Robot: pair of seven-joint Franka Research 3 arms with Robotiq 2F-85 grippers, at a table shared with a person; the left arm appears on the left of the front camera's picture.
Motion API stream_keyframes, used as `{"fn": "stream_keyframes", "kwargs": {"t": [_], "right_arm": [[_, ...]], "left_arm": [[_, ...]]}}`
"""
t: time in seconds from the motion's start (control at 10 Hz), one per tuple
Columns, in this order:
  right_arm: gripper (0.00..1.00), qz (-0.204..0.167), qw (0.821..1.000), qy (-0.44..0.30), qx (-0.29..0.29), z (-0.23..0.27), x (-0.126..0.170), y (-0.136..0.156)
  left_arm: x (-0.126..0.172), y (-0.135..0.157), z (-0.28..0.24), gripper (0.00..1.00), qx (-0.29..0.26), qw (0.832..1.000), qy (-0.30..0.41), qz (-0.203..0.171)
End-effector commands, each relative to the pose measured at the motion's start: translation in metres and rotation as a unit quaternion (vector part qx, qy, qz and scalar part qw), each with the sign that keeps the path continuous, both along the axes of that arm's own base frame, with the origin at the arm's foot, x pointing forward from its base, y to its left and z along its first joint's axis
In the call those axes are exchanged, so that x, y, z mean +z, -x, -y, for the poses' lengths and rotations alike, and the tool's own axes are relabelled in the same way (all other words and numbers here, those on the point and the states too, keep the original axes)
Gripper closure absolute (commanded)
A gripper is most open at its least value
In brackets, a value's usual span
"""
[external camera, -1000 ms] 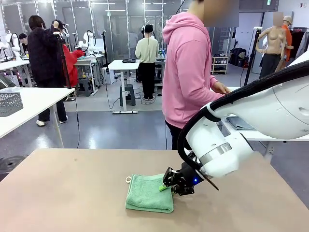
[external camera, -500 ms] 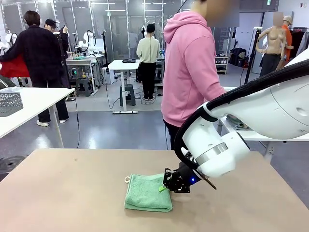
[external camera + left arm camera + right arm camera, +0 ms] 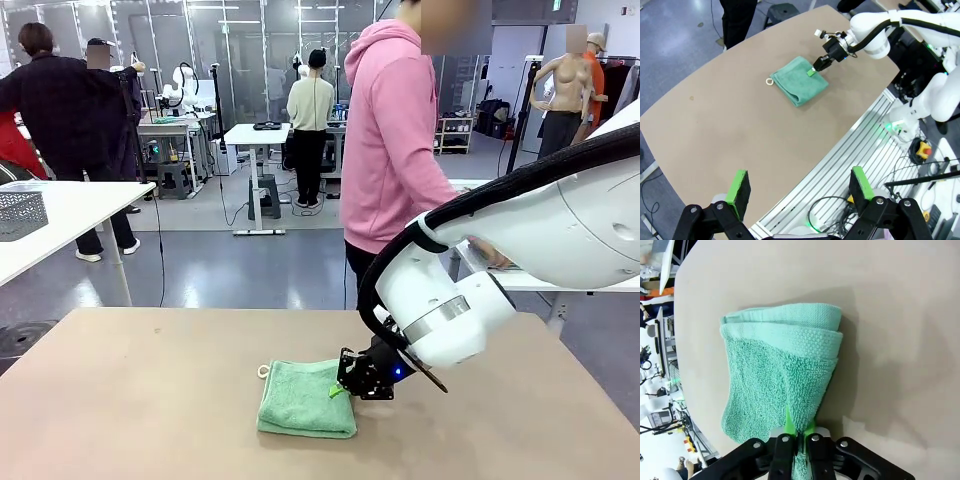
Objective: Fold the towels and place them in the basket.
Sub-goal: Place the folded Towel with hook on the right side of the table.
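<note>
The right claw [image 3: 337, 389] is clamped on the right-hand edge of a folded mint-green towel [image 3: 300, 405], which lies flat near the middle of the tan bench [image 3: 130, 400]. The claw's green pads are pressed together on the terry cloth. From the front, the bulky white right arm [image 3: 450, 310] hides part of the bench's far edge. The right wrist view is clearer: the claw's black body covers the towel's nearest edge, and the stacked layers of the fold show at the far end. A small pale corner loop [image 3: 265, 371] pokes out at the towel's far left corner. The left claw [image 3: 800, 182] hangs high above the bench's edge, well apart from the towel, jaws spread wide (nothing between them). A person in a pink hoodie [image 3: 390, 150] stands at the far side, turned toward another table, one hand partly hidden behind the arm.
</note>
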State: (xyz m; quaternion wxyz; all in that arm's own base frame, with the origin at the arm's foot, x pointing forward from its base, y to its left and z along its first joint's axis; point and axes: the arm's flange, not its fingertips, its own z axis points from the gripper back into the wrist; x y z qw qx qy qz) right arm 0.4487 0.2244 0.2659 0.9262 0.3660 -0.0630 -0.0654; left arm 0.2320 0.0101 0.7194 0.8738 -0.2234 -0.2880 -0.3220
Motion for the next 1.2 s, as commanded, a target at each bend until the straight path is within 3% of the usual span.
{"fn": "stream_keyframes", "kwargs": {"t": [0.0, 0.1, 0.2, 0.5, 1.1], "right_arm": [[0.94, 0.0, 1.0, 0.0, 0.0, 0.0, 0.0, 0.0], [0.94, 0.041, 0.999, 0.012, 0.002, 0.014, 0.026, 0.007], [0.94, 0.055, 0.998, 0.02, 0.013, 0.038, 0.042, 0.015], [0.94, 0.081, 0.994, 0.072, 0.023, 0.102, 0.056, 0.021], [0.94, 0.088, 0.984, 0.155, 0.023, 0.278, 0.07, 0.009]], "left_arm": [[0.001, 0.001, 0.001, 0.0, -0.013, 1.0, 0.003, 0.004], [0.001, 0.001, 0.001, 0.0, -0.013, 1.0, 0.003, 0.004], [0.001, 0.001, 0.001, 0.0, -0.013, 1.0, 0.003, 0.004], [0.001, 0.001, 0.001, 0.0, -0.013, 1.0, 0.003, 0.004], [0.001, 0.001, 0.001, 0.0, -0.013, 1.0, 0.003, 0.004]]}}
